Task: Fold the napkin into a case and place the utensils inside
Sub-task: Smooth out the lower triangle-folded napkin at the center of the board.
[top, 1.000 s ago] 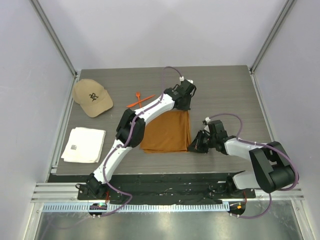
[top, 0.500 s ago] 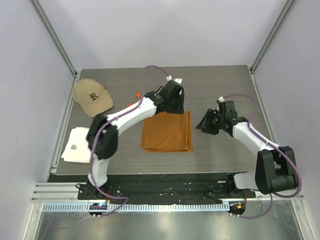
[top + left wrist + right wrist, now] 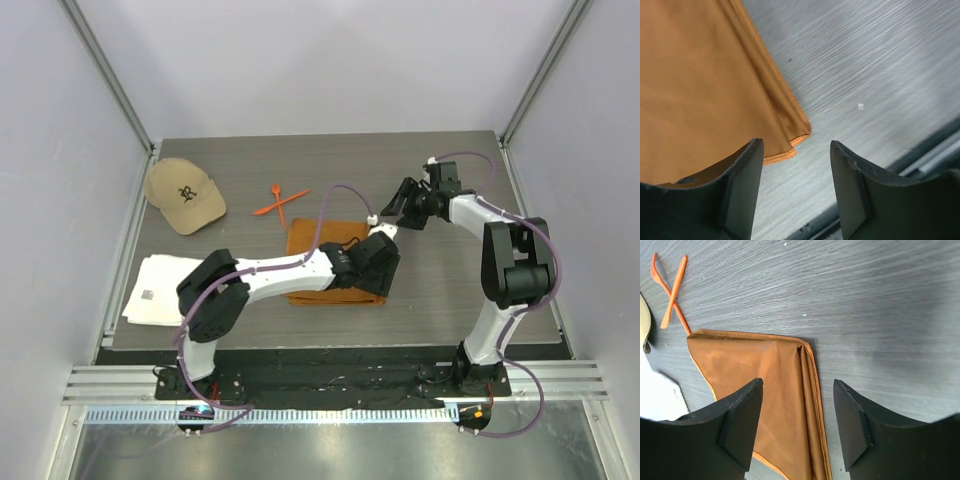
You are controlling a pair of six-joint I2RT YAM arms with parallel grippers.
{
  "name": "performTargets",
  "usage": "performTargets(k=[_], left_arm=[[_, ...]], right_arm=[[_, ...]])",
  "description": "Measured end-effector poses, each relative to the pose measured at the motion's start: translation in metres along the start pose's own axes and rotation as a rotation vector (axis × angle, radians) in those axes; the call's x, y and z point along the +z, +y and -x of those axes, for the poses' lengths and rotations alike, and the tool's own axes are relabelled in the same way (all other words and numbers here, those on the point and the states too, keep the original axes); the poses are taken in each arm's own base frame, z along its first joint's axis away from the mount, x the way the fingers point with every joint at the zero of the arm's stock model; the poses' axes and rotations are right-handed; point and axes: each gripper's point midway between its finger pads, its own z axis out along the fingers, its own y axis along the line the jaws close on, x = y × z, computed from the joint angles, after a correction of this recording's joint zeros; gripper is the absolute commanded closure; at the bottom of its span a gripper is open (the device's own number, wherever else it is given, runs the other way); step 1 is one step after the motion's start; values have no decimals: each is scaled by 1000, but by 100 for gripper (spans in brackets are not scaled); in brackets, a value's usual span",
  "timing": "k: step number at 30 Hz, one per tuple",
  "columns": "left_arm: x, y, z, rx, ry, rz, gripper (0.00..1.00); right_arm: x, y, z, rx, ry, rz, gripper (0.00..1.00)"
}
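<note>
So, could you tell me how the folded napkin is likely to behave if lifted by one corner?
The napkin looks thin and soft, its layers showing at the folded edge, so it would probably droop and unfold. Flat on the smooth table, it may slide or bunch if pushed.

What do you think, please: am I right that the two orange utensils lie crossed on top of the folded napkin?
Not quite: the utensils lie crossed on the table, beyond the far corner of the folded napkin, not on top of it; the top external view shows this.
</note>
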Motion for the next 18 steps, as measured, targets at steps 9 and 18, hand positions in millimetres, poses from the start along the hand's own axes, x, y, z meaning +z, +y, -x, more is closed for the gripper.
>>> performTargets(k=[9,18], left_arm=[[28,18,-32,47,61,115,49],[30,9,-27,48,61,102,59]], right_arm=[[19,0,-13,-6,70,28,49],[15,-17,-52,17,112,-61,57]])
